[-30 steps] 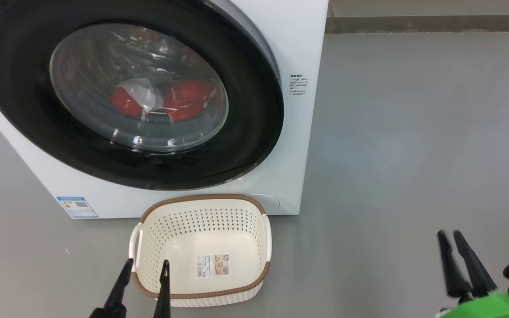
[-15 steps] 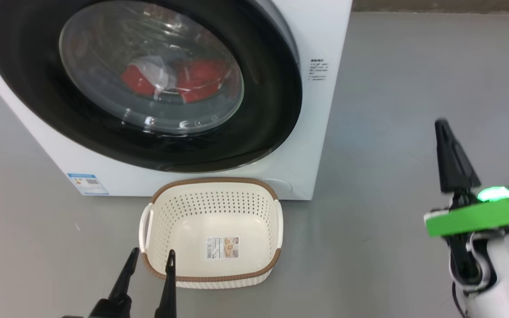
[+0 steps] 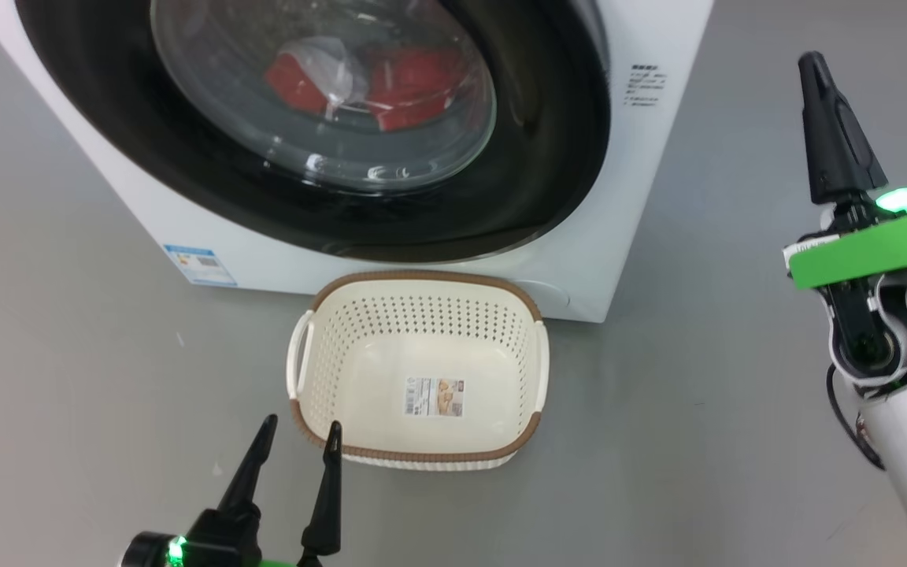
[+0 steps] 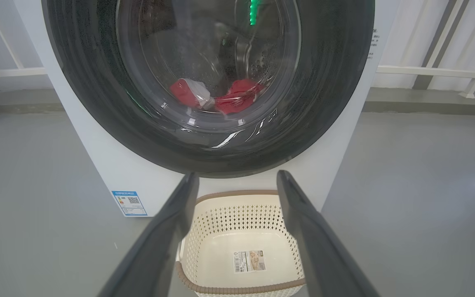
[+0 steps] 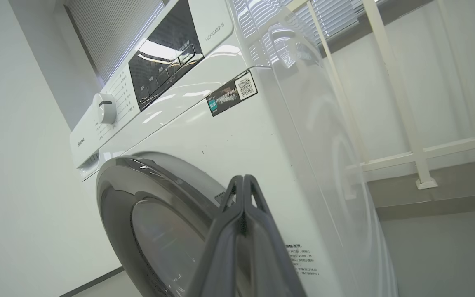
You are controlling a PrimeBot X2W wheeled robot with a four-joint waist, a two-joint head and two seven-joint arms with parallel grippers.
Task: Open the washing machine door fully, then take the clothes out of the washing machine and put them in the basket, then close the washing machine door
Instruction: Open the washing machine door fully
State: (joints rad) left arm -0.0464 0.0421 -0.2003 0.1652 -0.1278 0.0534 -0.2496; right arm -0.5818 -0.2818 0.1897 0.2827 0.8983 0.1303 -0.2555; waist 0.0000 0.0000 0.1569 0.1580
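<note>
Hovering low at the left, the left hand (image 3: 301, 422) has its two dark fingers spread wide with nothing between them. Their tips lie just beside the near left corner of the basket (image 3: 422, 275), and whether they touch it cannot be told. The basket stands on the grey floor (image 3: 68, 331) right in front of the washing machine (image 3: 619, 205), with a paper label on its bottom. In the left wrist view this hand (image 4: 237, 174) points at the machine's front, the basket lying below and between its fingers. Behind the basket the washing machine door (image 3: 556, 157) is slightly ajar, its black rim standing off the white front at the right. The red clothes (image 3: 414, 87) lie in the drum behind the glass, well apart from both hands. A small blue label (image 3: 199, 264) sits at the machine's lower left corner. At the right, the right hand (image 3: 810, 67) is raised off the machine's right side, fingers pressed together, gripping nothing. In its own wrist view it (image 5: 243, 181) points towards the door's right edge
</note>
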